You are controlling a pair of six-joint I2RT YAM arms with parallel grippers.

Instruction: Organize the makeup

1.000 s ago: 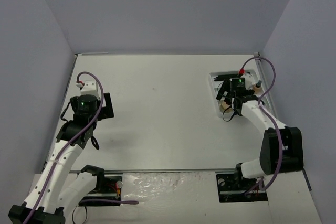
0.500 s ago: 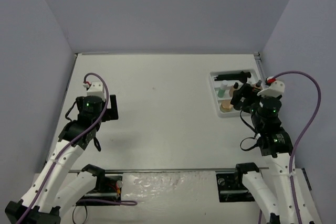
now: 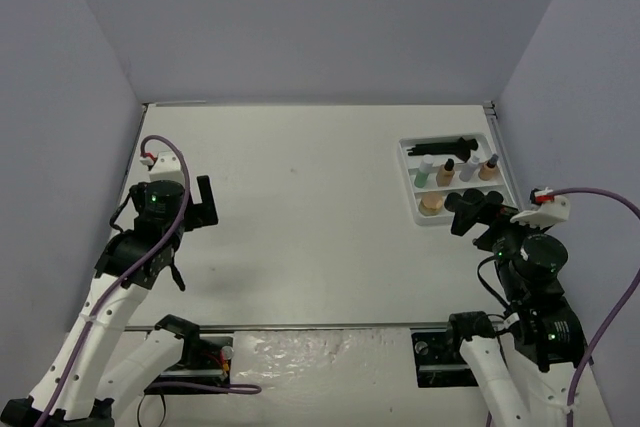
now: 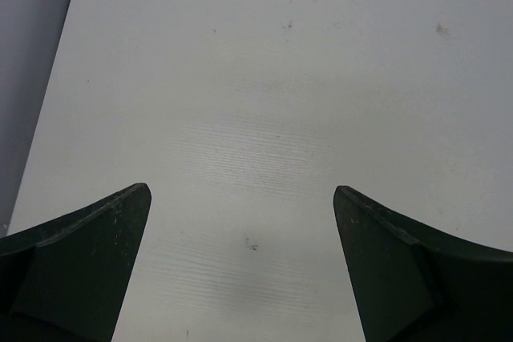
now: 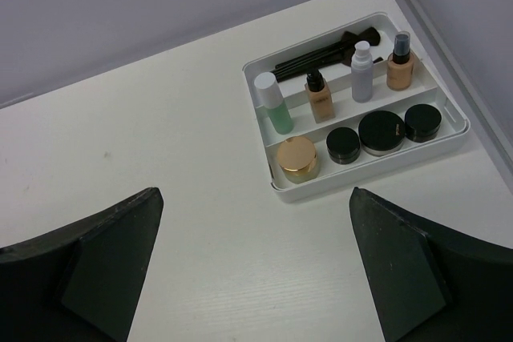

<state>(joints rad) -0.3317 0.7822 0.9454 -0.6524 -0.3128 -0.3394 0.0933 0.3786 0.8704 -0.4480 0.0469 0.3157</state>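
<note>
Since every piece of makeup in view sits inside the white tray [image 5: 369, 164] at the far right of the table [image 3: 300, 197], the sorting itself looks done and the step in hand seems to be the close of the task. The brushes [image 5: 313, 55] lie in the rear compartment. In the middle row the green bottle [image 5: 276, 110], a tan bottle [image 5: 318, 98], the clear-grey bottle [image 5: 362, 74] and a second tan bottle [image 5: 401, 62] stand upright. The tan jar [image 5: 297, 158] and three black jars [image 5: 381, 130] fill the front row. The right gripper [image 5: 254, 198] hangs near the tray's front edge with its jaws wide apart and nothing between them. The left gripper [image 4: 240, 190] hovers over bare table well to the left, equally spread and empty. No loose cosmetic shows on the table, so the next move probably calls only for parking both arms clear of the tray without nudging it.
</note>
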